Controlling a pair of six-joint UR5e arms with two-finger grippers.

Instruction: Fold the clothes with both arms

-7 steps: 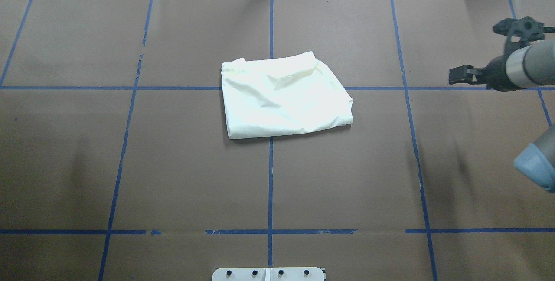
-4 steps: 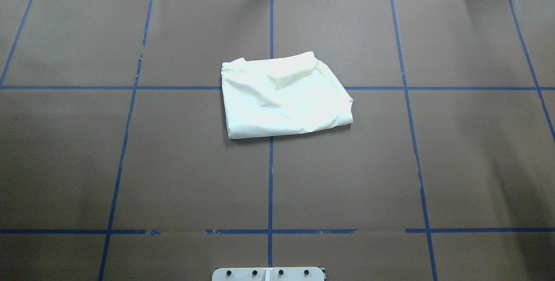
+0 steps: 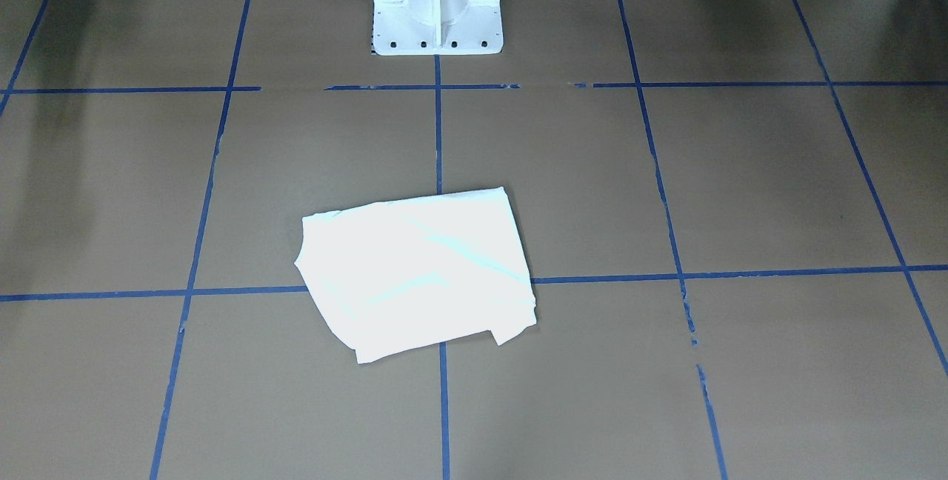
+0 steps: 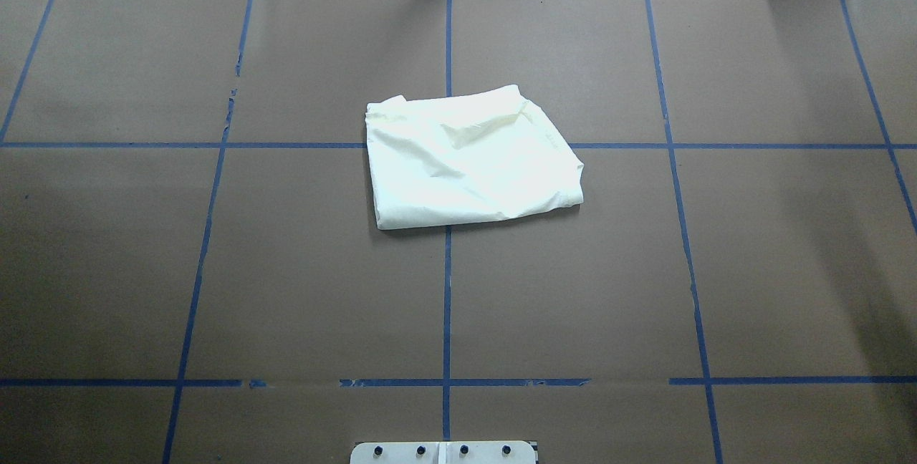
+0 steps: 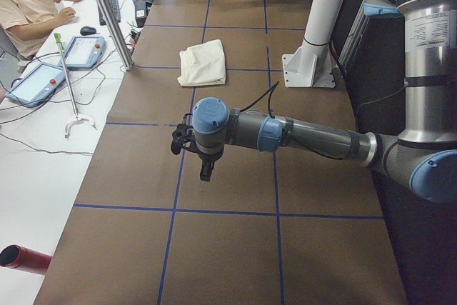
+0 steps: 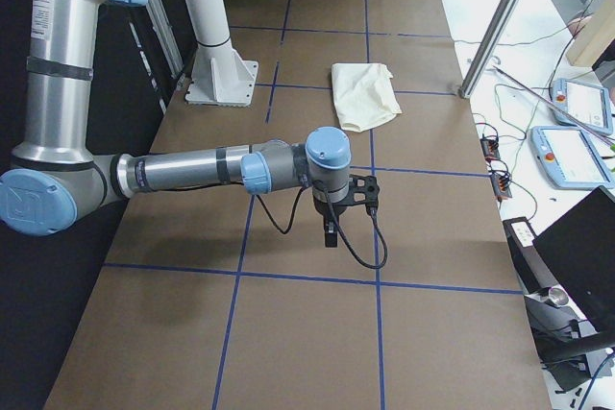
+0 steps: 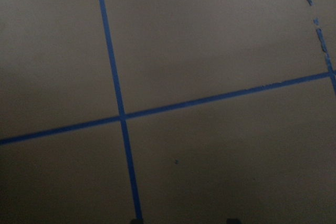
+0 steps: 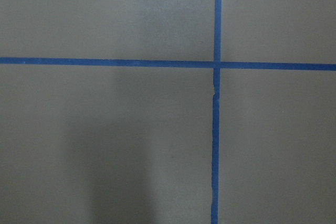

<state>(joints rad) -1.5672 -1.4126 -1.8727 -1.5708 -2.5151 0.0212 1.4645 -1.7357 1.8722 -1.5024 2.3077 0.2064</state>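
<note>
Our right arm [image 6: 192,172], seen at the overhead view's right edge a second ago, has left that view; the T-shirt [image 4: 469,160] has not shifted. It lies folded in a rough rectangle, plain side up, mid-table [image 4: 645,271] over a crossing of blue tape [image 4: 447,292]. Our left gripper [image 5: 206,173] and right gripper [image 6: 330,233] hang over bare paper toward opposite table ends, each well apart from the shirt. Their fingers are parted.

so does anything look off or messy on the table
The folded T-shirt lies skewed to the blue tape grid, with a small flap poking past one corner. The tape is torn in spots. Nothing else stands out.
</note>
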